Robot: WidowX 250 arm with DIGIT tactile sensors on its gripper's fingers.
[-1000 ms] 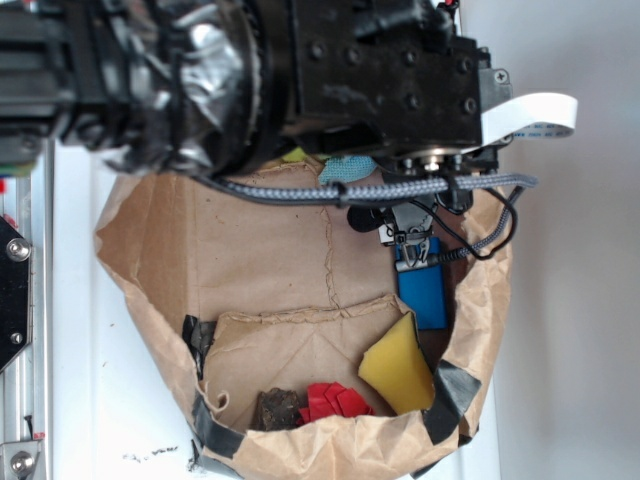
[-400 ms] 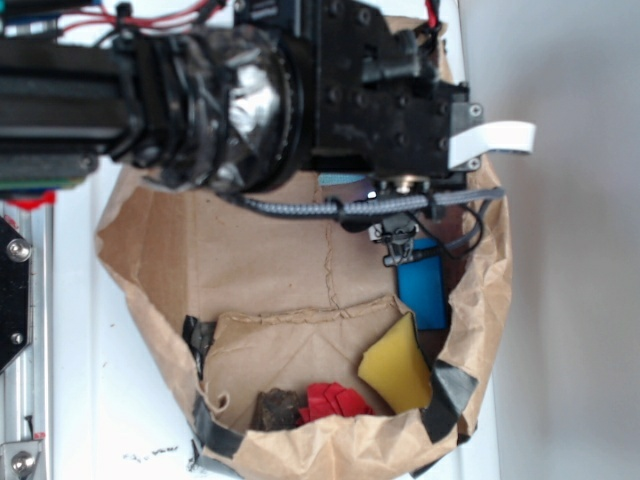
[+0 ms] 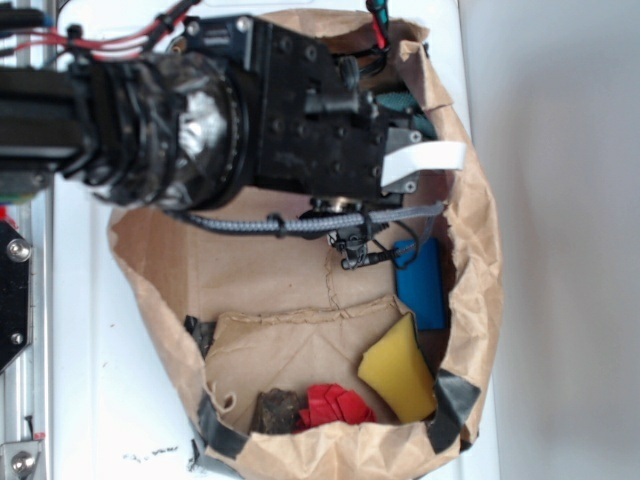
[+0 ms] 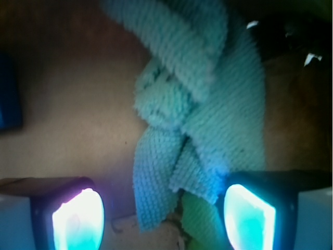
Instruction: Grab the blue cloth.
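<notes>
Since a second ago your arm is sliding left across the exterior frame, so the dark blue block (image 3: 421, 283) at right center is now showing in full instead of sitting under the wrist. The fingers (image 4: 164, 213) are standing open in the wrist view, glowing pads (image 4: 78, 219) at the bottom corners. The blue cloth (image 4: 200, 120) is lying bunched on the bag floor, running from top center down to the gap between the pads, closer to the right one.

Here's what's worrying me: a green fuzzy thing (image 4: 200, 219) is peeking out under the cloth's lower tail, so if you're dropping straight down you're risking pinching that too. The cloth is also sitting off-center, so the right pad could be landing on top of the folds and just squashing them.
</notes>
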